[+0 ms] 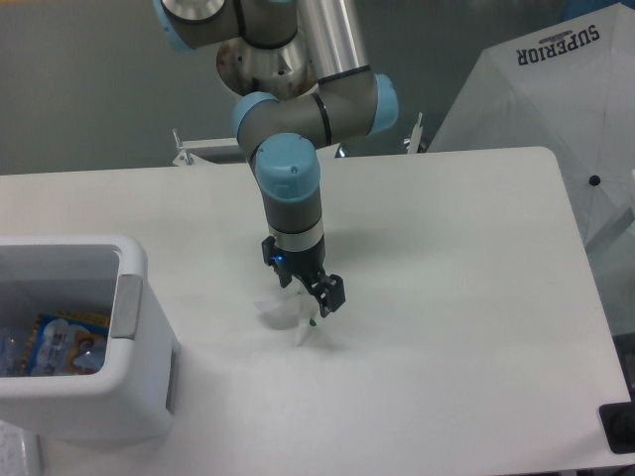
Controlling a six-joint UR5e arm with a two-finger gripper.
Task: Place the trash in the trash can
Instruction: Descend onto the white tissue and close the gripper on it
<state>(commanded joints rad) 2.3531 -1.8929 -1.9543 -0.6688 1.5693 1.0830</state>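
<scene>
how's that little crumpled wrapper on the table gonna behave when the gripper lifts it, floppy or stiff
Probably floppy: the wrapper is thin, see-through and creased into loose folds, so it may sag or spring open once lifted. It looks very light for its size, so it could shift under a nudge from the gripper rather than stay put. Film like this may also be slippery, so a pinch on a fold seems safest.

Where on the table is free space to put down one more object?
The table is bare right of the gripper, to its far and right edges. A narrower free strip lies between the trash can and the wrapper. Around the wrapper, under the gripper, it is crowded.
</scene>
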